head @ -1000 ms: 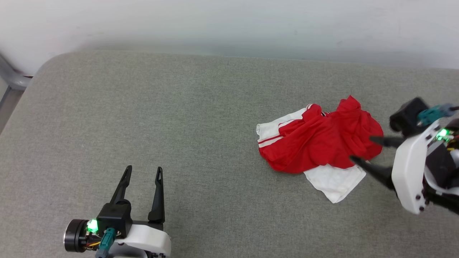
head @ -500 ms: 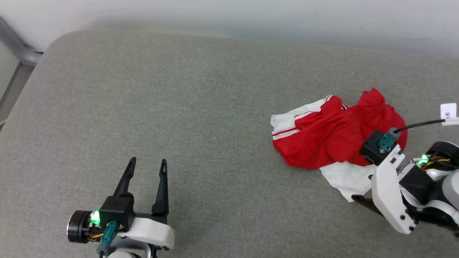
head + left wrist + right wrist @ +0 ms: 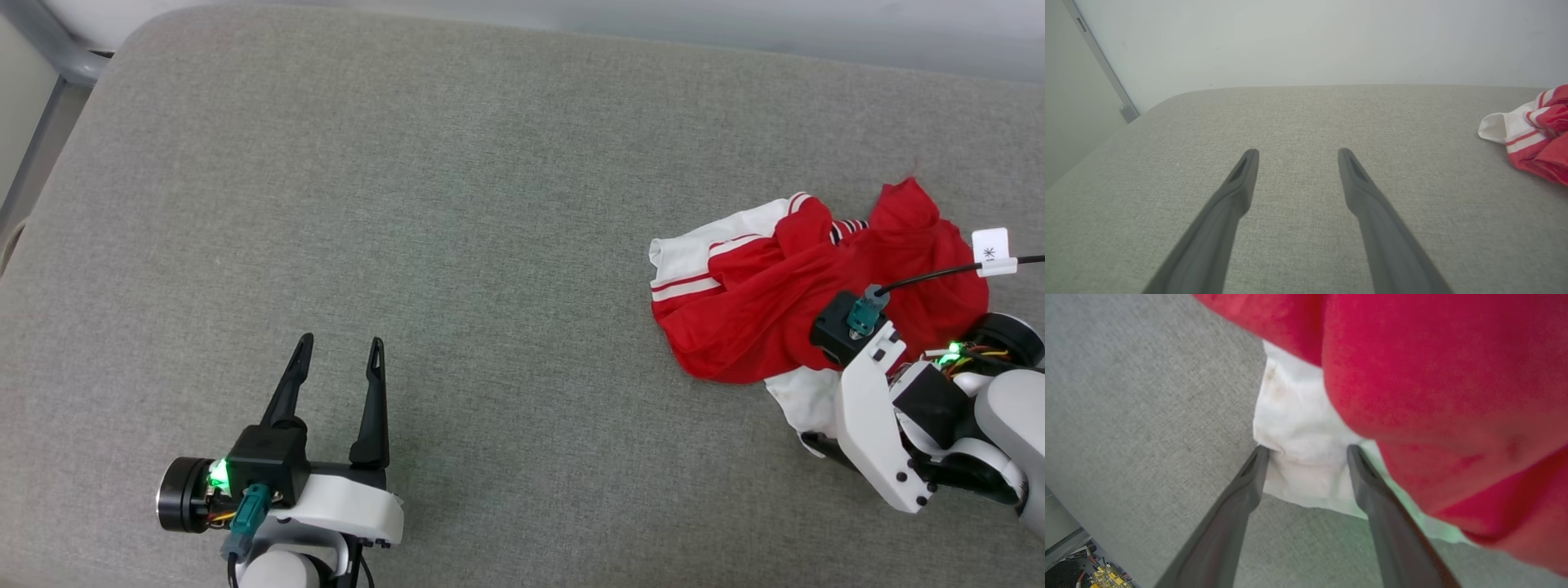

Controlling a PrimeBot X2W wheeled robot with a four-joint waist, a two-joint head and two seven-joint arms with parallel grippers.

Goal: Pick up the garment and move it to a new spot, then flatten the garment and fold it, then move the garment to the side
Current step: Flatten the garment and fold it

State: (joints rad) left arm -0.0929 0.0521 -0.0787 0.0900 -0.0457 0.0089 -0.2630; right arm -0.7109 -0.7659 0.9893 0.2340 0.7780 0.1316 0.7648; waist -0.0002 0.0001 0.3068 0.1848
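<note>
Right gripper (image 3: 1306, 451) has dropped onto the near white sleeve (image 3: 1302, 428) of the garment (image 3: 759, 327), jaws wide astride it, nothing gripped yet; pickup likely next. Left gripper (image 3: 339, 341) well left of garment, jaws wide.

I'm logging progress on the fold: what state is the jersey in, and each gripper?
garment: crumpled in a heap on the grey padded surface, neither flattened nor folded.
right gripper: open, fingers either side of the garment's white edge, not closed on it.
left gripper: open, empty, above bare surface.
</note>
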